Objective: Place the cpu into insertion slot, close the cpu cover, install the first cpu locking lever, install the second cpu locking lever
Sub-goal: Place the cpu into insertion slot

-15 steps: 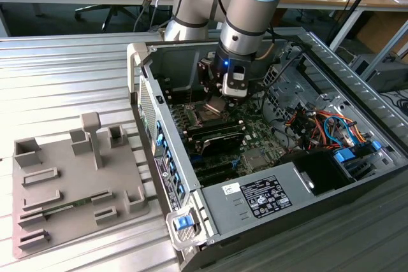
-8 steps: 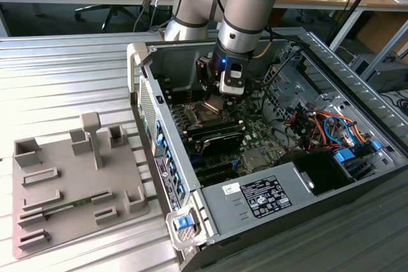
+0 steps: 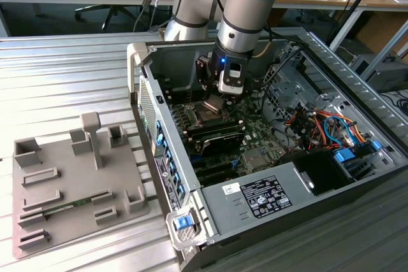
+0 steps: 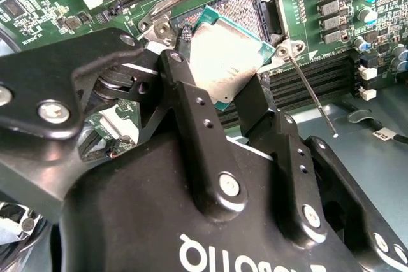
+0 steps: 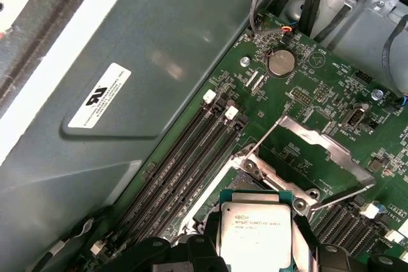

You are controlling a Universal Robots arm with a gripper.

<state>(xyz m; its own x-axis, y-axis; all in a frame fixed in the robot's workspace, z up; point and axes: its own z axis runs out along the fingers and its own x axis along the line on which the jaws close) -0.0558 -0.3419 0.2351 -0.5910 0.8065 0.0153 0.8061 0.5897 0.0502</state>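
Observation:
My gripper [image 3: 221, 95] hangs inside the open computer case, just above the motherboard. It is shut on the cpu [image 4: 223, 52], a flat silvery square with a green rim, pinched by two opposite edges between the black fingers [image 4: 185, 97]. The cpu [image 5: 255, 224] sits tilted, slightly above and partly over the insertion slot [image 4: 245, 7], whose pin field shows beyond the chip. The cpu cover [image 5: 322, 148] stands swung open past the insertion slot [image 5: 237, 181]. Two thin locking levers [image 5: 264, 137] stick out unlatched, one of them beside the slot [image 4: 312, 97].
Long black memory slots [image 5: 191, 157] run beside the socket. The case's grey wall [image 5: 146, 49] rises close by. Cables [image 3: 319, 125] and a power supply [image 3: 268, 195] fill the case at the exterior view's right. A grey fixture plate [image 3: 70, 183] lies outside the case.

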